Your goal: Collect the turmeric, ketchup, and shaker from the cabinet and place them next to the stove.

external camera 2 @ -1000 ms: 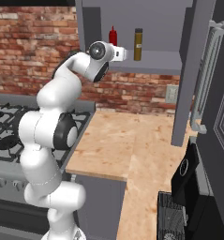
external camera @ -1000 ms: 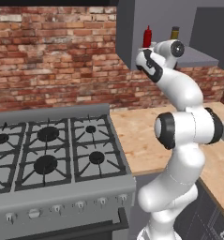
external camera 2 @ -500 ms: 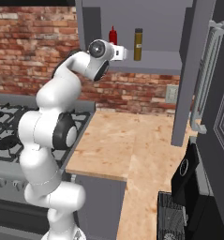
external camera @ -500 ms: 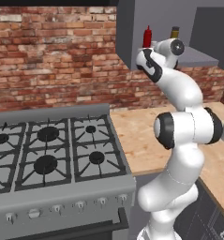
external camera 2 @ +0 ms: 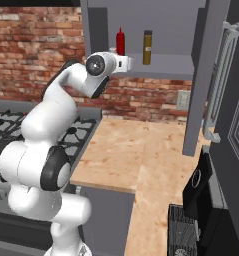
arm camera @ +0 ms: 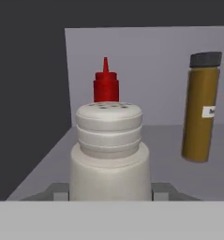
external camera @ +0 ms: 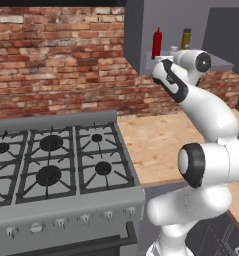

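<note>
Gripper clamped on shaker, upright in the air, holed cap up; ketchup behind, nozzle up; turmeric upright alongside.

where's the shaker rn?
Off the cabinet shelf, shaker is held in the air between the gripper fingers in the hand view; ketchup behind it, turmeric to its right.

On the shelf of my open grey cabinet stand two upright items. Shaker: short, pale, ribbed neck, perforated rounded top, held in my gripper. Ketchup: red, pointed nozzle, directly behind the shaker. Turmeric: tall mustard-brown bottle, dark cap, apart to the right. Stove: grey, black grates, knobs along its front, below left.
</note>
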Robot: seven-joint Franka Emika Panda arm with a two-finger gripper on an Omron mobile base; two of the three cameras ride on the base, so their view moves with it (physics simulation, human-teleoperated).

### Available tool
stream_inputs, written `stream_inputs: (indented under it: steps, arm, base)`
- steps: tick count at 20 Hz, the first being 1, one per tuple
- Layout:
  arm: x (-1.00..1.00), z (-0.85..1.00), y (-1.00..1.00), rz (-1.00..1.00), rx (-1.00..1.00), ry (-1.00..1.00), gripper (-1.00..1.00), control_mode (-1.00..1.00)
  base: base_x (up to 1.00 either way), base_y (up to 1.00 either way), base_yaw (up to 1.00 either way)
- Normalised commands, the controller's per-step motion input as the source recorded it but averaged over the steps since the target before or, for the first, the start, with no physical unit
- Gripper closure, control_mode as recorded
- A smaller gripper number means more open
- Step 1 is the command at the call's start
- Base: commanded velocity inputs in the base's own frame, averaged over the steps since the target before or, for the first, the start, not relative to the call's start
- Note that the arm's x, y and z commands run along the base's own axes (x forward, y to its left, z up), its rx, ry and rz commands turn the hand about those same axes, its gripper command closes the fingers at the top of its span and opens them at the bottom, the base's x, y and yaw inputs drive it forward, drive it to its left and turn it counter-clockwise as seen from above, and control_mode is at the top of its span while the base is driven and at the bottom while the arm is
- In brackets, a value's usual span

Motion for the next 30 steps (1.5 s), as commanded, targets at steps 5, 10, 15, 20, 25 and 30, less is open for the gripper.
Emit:
stream_inputs:
  steps: [5, 10, 15, 20, 25, 30]
  arm:
    - [-0.94, -0.13, 0.0, 0.0, 0.0, -0.09, 1.0, -1.0]
    - [-0.8, -0.27, 0.0, 0.0, 0.0, -0.01, 1.0, -1.0]
    - [-0.72, -0.53, 0.0, 0.06, 0.0, 0.0, 1.0, -1.0]
    - [-0.11, -0.79, 0.08, 0.17, -0.01, 0.11, 1.0, -1.0]
    - [0.38, -0.86, 0.02, 0.34, 0.0, 0.12, 1.0, -1.0]
    - [0.56, -0.7, 0.11, 0.39, 0.0, 0.0, 1.0, -1.0]
  base:
    - [0.0, 0.0, 0.0]
    - [0.0, 0.0, 0.0]
    - [0.0, 0.0, 0.0]
    - [0.0, 0.0, 0.0]
    - [0.0, 0.0, 0.0]
    - [0.0, 0.0, 0.0]
